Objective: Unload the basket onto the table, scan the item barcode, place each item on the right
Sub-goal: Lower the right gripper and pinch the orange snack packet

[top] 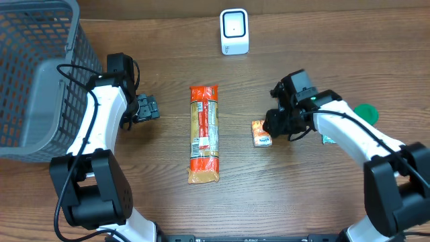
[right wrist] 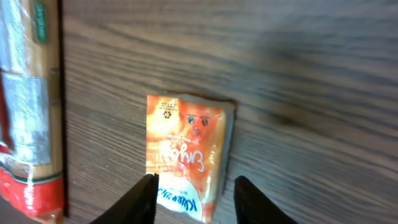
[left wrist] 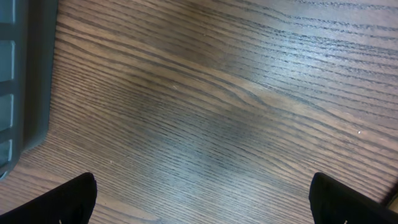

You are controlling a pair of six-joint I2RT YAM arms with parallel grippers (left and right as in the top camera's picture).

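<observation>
Closest to the robot's side of the wooden surface [top: 289, 202], a long pasta pack [top: 204, 133] with red ends lies lengthwise, running away toward the far edge. Just to its right, and apart from it, a small orange sachet [top: 261, 133] lies flat on the wood; in the right wrist view its print reads upside down. At the sachet's right end hangs the right gripper [top: 273, 124], partly open, with its two dark fingertips [right wrist: 142, 200] standing either side of the sachet's near end. One overlaps the sachet's edge and the other stands just clear of the opposite edge; whether either presses on it cannot be told. Behind the right arm a round green thing [top: 367, 112] shows in part. Across on the left, the left gripper [top: 149, 107] is spread wide over bare wood, holding nothing, well apart from the pasta pack. Beside that arm, at the left edge, stands a grey mesh basket [top: 33, 74]. Farthest off, near the far edge and roughly in line with the pasta pack, a white barcode scanner [top: 234, 31] stands upright, well apart from the sachet.
</observation>
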